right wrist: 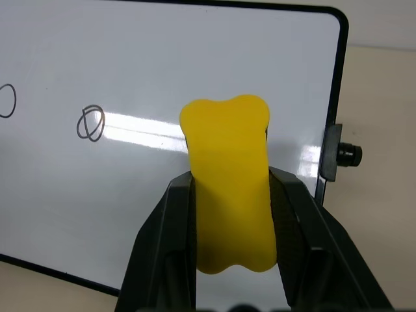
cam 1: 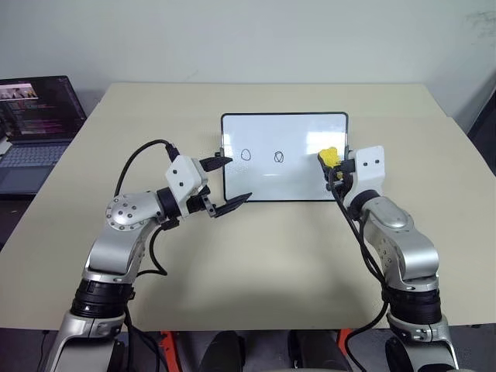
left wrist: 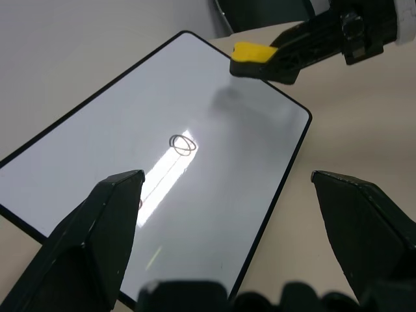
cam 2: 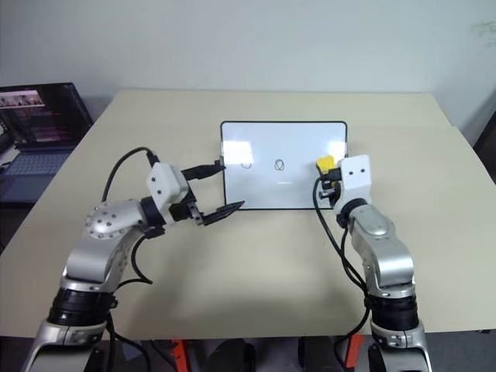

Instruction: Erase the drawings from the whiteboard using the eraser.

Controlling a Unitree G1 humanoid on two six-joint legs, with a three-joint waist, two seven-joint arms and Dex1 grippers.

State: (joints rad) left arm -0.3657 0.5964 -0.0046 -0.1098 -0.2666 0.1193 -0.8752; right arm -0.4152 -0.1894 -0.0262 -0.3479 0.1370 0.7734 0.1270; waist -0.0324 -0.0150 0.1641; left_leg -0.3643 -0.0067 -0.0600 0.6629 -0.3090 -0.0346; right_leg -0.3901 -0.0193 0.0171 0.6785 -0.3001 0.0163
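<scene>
Left eye view: the whiteboard [cam 1: 284, 157] lies mid-bench toward the far edge; the right claw [cam 1: 332, 160], clenched on the eraser [cam 1: 328, 156], hangs over its right end, while two drawings [cam 1: 262, 156] remain. Left wrist view: the left claw [left wrist: 227, 214] gapes, released, at the board's left edge. Right wrist view: contact looks absent, though it is hard to judge. With nothing visibly bracing the board, a sideways wipe could push it across the bench.

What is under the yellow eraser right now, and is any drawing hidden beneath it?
The eraser, clamped in the right gripper, sits over the right end of the whiteboard. Two ovals show to its left. Whether a third mark lies beneath it cannot be seen.
</scene>
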